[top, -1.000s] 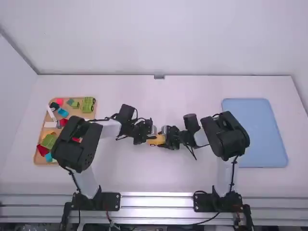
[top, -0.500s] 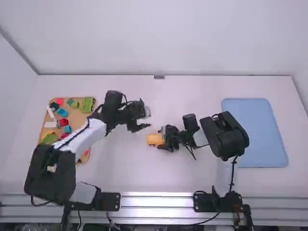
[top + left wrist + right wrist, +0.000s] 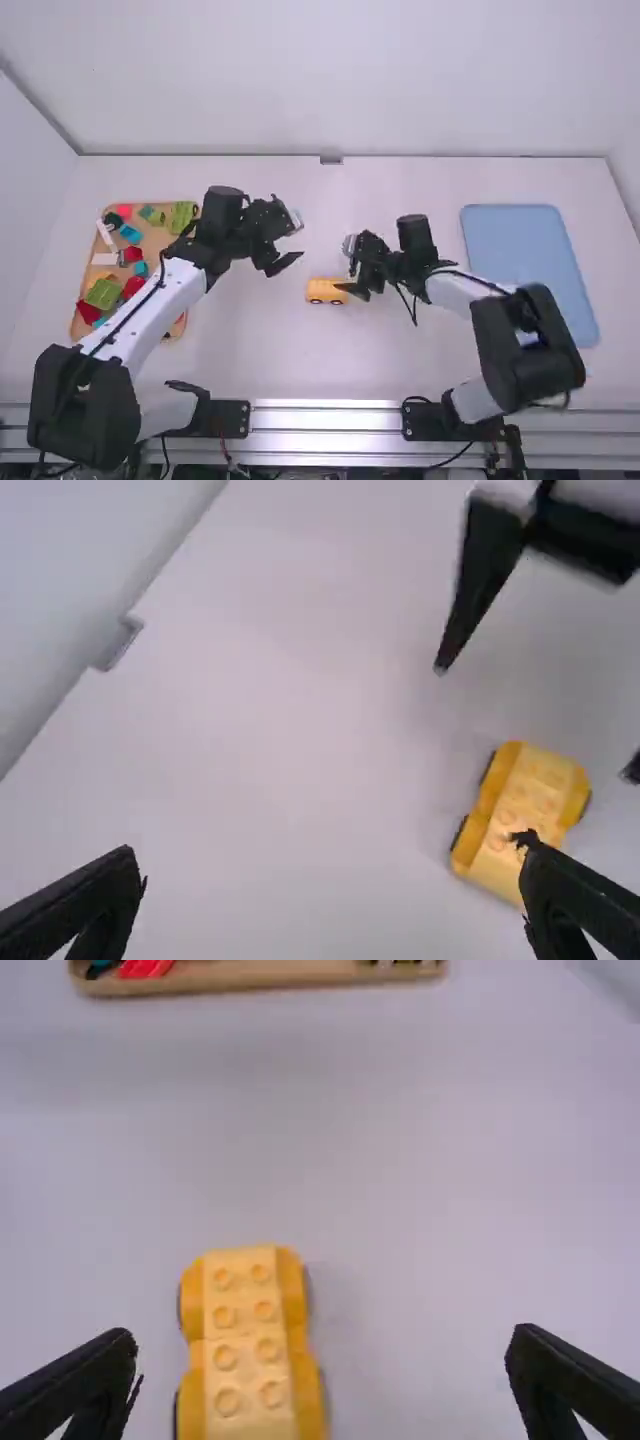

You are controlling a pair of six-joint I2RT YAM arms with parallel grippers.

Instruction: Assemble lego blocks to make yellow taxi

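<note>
Both pairs of jaws stand wide apart, and we see nothing gripped in the left gripper (image 3: 284, 262) or the right gripper (image 3: 357, 288). On the white table, between the two arms, we find the small yellow toy taxi of studded plastic blocks (image 3: 325, 291). It sits upright, with two dark wheels facing the near side. In the high view the right gripper's dark fingers overlap the taxi's right end, so from there we cannot tell how much of that end is covered; in the right wrist view we see the taxi lying apart from those fingers, its body cut off by the bottom edge. In the left wrist view one of the left gripper's fingertips hides a corner of it, and we make out the right gripper beyond, blurred and partly out of frame.

Left of the taxi and well apart from it, we see a light wooden tray (image 3: 158, 238) holding red, green, blue and white blocks. Across its near right part lies the white-linked left arm (image 3: 165, 308), and we cannot tell how many blocks it hides. To the right we have a flat, pale blue rectangular tray (image 3: 515, 240), its near left part covered by the black-and-white right arm (image 3: 505, 345).
</note>
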